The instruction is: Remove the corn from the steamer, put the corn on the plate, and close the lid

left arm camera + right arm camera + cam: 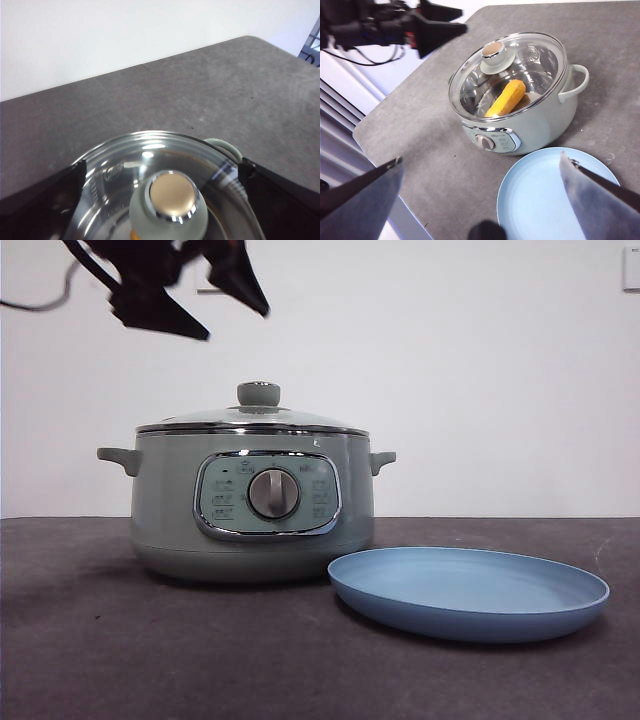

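Front view, table: a dark grey, faintly mottled table (80, 660) runs across the foreground, bare in front of the things.
Room: a plain white wall (480, 370) stands behind the table; in the right wrist view pale slatted panels show past the table edge.
Right end effector: the right end effector (480, 200) hangs high with its two jaws spread wide, gripping nothing.
Plate: the light-blue plate (540, 195) lies on the table directly under the right end effector, between its jaws as that camera sees it, and just beside the steamer.
Steamer: the sage-green steamer (165, 510) stands farther from the right end effector than the plate, dial facing forward.
Left end effector: the left end effector (160, 200) hovers above the steamer, jaws wide apart, clear of everything.
Lid: the glass lid (120, 165) sits shut on the steamer straight below the left end effector, its green knob (170, 202) centred between the jaws.
Corn: the corn (506, 98) lies inside the steamer under the lid, slanted, below the left end effector.
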Available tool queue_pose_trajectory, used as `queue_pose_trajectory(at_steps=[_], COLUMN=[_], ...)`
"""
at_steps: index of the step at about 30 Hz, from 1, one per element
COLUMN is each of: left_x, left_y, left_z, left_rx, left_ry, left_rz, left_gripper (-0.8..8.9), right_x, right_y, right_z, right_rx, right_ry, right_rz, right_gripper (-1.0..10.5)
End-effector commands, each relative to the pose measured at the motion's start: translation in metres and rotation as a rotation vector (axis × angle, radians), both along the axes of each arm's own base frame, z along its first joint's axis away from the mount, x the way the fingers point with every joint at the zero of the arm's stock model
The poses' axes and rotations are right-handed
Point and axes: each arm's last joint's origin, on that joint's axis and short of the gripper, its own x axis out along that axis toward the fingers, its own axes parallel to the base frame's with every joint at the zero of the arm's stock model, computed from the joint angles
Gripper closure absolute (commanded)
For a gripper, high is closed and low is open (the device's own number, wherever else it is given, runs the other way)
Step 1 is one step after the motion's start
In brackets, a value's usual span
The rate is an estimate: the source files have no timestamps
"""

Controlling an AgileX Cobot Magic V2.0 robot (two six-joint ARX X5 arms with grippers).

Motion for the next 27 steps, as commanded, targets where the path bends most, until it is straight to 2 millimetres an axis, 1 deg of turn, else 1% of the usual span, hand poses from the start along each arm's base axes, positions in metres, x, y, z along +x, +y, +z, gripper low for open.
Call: queue_pose_trajectory(at_steps=[1, 4, 7, 13, 20, 27], left_x=[0.01, 0.017, 0.022, 0.029, 0.027, 0.024], left_y=[-0.008, -0.013, -0.016, -0.021, -0.033, -0.039], left_z=[-0.014, -0.028, -0.038, -0.053, -0.054, -0.055], left_rx=[0.037, 0.056, 0.068, 0.077, 0.088, 0.098], left_ry=[-0.006, 0.024, 0.047, 0.072, 0.058, 0.062], left_rz=[0.001, 0.009, 0.008, 0.002, 0.001, -0.002], left_gripper=[2.48, 2.48, 2.48, 2.48, 2.5, 2.52], right_x=[0.001, 0.001, 0.001, 0.001, 0.001, 0.001], right_y=[0.0, 0.0, 0.0, 0.0, 0.0, 0.0], right_z=[0.001, 0.001, 0.001, 0.001, 0.001, 0.001], right_rx=[0.0, 0.0, -0.001, -0.001, -0.002, -0.002], right_ry=[-0.005, -0.005, -0.005, -0.006, -0.007, -0.006], right_rz=[-0.001, -0.001, 0.0, 0.0, 0.0, 0.0], right_gripper=[3.4, 3.4, 3.4, 3.5, 3.5, 3.5])
